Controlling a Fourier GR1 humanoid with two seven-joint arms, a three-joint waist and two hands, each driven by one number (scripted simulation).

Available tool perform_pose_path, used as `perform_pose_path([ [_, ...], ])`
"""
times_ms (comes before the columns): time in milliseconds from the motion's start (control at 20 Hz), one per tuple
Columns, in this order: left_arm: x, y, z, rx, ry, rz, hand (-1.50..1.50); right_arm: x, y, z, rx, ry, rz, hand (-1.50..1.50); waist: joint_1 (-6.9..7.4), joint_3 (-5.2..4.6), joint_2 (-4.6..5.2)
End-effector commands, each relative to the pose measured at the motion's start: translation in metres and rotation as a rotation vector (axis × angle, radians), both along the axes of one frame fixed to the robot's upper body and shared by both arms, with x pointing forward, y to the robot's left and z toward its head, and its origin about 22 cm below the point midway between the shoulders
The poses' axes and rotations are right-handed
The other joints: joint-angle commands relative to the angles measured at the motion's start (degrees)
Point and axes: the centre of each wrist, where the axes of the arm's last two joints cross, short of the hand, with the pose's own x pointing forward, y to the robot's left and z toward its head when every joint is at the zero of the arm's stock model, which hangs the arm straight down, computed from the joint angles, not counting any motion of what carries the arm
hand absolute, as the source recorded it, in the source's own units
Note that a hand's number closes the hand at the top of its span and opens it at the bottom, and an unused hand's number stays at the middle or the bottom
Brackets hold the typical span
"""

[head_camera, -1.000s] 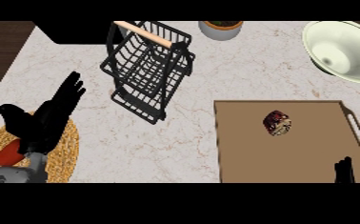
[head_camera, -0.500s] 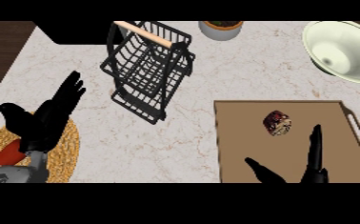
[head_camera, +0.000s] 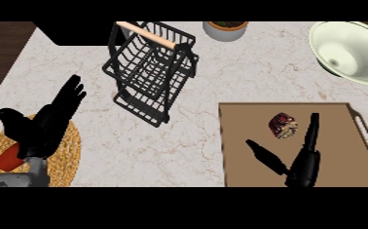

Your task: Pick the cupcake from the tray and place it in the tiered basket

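- The cupcake (head_camera: pixel 283 125) is lying near the middle of the tray (head_camera: pixel 244 121).
- The right hand (head_camera: pixel 303 163) is hovering over the tray's near part, its fingers (head_camera: pixel 313 128) spread wide and holding nothing.
- The left hand (head_camera: pixel 45 128) is resting open, well left of the tray.

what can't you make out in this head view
Pot: head view, top edge cuts it off, contents unclear.
Bowl: head view, right edge cuts it off.
Red thing on the mat: head view, left edge cuts it off; cannot tell what it is.
Tray: head view, right robot hand and lower edge hide its near part.
Cupcake: head view, too small for details.
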Motion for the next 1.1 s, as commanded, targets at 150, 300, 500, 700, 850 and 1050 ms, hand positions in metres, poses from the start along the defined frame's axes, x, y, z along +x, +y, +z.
perform_pose_path([
  [150,-0.01,-0.021,0.008,-0.009,0.008,0.0,0.0,0.011,-0.008,-0.004,-0.011,0.007,-0.044,-1.5,0.02,0.0,-0.05],
  [300,-0.009,0.01,0.003,-0.005,0.005,-0.005,0.0,0.011,-0.014,-0.02,-0.038,0.119,0.08,1.5,0.26,0.0,0.01],
  [500,-0.003,-0.02,-0.003,0.01,0.002,0.003,0.0,0.014,-0.023,-0.011,-0.057,0.143,0.141,1.5,-0.06,-0.02,-0.03],
  [700,0.016,-0.006,-0.007,0.012,-0.012,-0.001,0.0,0.025,-0.008,-0.022,-0.149,0.151,0.123,1.5,-0.24,-0.04,0.07],
  [850,0.007,-0.001,0.007,0.003,0.02,0.001,0.0,0.035,-0.008,-0.016,-0.189,0.128,0.085,1.5,-0.02,-0.02,0.0],
  [1050,0.01,-0.02,0.009,0.007,-0.003,-0.006,0.0,0.002,-0.052,-0.042,-0.457,0.461,0.222,1.5,0.24,-0.36,0.36],
])
